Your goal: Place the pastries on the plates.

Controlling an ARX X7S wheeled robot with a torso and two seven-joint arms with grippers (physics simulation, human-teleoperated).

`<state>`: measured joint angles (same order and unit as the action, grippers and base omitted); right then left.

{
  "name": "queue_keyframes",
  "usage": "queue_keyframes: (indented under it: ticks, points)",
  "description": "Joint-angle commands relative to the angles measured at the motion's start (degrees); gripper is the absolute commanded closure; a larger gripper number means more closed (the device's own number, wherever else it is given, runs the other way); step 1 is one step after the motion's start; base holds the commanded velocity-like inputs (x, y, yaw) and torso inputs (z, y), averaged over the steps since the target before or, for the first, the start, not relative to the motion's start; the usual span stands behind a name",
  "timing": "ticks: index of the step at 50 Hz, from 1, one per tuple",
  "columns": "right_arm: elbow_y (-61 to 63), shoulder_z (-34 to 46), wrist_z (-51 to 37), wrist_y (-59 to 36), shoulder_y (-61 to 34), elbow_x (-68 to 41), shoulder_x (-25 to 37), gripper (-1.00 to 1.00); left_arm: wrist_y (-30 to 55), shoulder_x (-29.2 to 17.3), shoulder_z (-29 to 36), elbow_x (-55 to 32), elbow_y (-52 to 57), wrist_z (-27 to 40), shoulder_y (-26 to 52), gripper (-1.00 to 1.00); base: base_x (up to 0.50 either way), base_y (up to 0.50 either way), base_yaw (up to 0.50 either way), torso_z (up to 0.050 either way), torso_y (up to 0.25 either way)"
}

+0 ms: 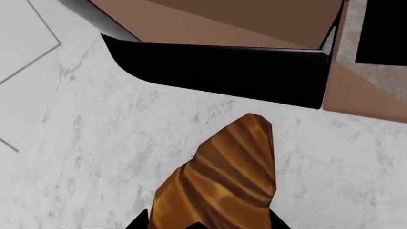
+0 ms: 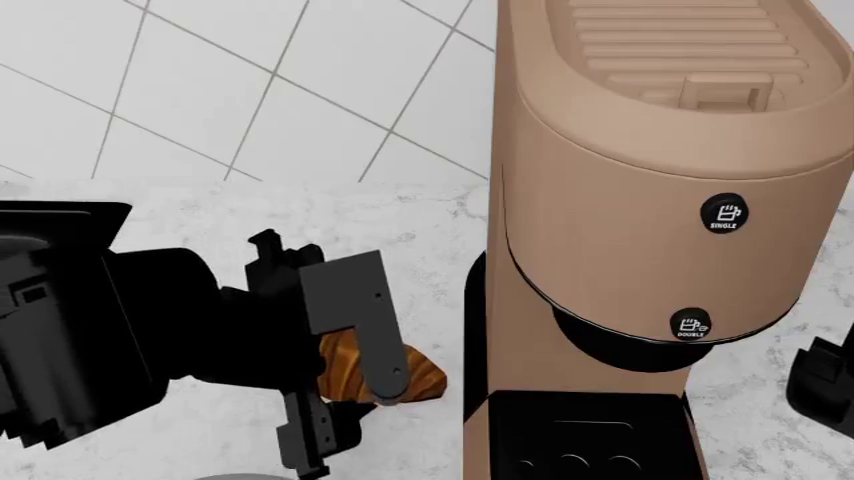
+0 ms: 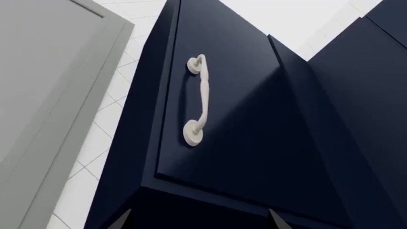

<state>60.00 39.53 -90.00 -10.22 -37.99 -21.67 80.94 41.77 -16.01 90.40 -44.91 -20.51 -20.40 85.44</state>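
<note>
My left gripper (image 1: 210, 223) is shut on the golden-brown ridged croissant (image 1: 222, 176), whose tip sticks out past the jaws over the marble counter. In the head view the croissant (image 2: 416, 378) shows between the left gripper's fingers (image 2: 387, 372), just left of the coffee machine's base. My right gripper (image 3: 198, 224) is open and empty, its tips wide apart, pointing up at a dark blue cabinet. Only a black part of the right arm (image 2: 821, 385) shows in the head view. A grey sliver (image 2: 247, 476) at the head view's lower edge may be the grey plate. The donut and the white plate are out of view.
A tall tan coffee machine (image 2: 667, 200) with a black drip base (image 1: 222, 71) stands on the white marble counter (image 1: 95, 143), close to the right of the croissant. A white tiled wall (image 2: 267, 80) is behind. The dark blue wall cabinet (image 3: 254, 133) has a white handle (image 3: 198, 100).
</note>
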Motion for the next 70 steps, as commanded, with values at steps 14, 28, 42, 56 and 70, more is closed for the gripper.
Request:
queue_keyframes:
  ticks: [14,28,42,56,70]
  points:
    - [0.0,-1.4,0.1,-0.2,0.6,0.9,-1.5,-1.0,5.5,-7.7,-7.0,-4.8,15.4,6.1,3.6,1.0,0.0,0.0,0.0,0.0,0.0]
    - [-1.4,5.4,1.4,-2.2,-7.6,1.0,-5.5,-1.0,8.2,-14.5,-10.6,-7.0,24.1,11.8,6.6,1.0,0.0,0.0,0.0,0.0,0.0]
    - [-5.8,5.6,6.4,-0.7,-6.4,-2.0,-7.5,-1.0,14.7,-26.0,-16.5,-13.8,42.0,24.1,9.6,1.0,0.0,0.0,0.0,0.0,0.0]
    - [-6.4,6.4,7.4,-3.9,-6.0,-1.1,-9.9,-1.0,13.1,-36.1,-21.9,-23.3,55.3,38.9,2.7,1.0,-0.06,0.0,0.0,0.0,0.0]
    - [-5.5,5.5,7.9,-5.0,-6.4,-2.4,-10.2,-1.0,13.1,-38.0,-22.7,-25.5,56.5,41.5,1.9,1.0,-0.5,0.0,0.0,0.0,0.0]
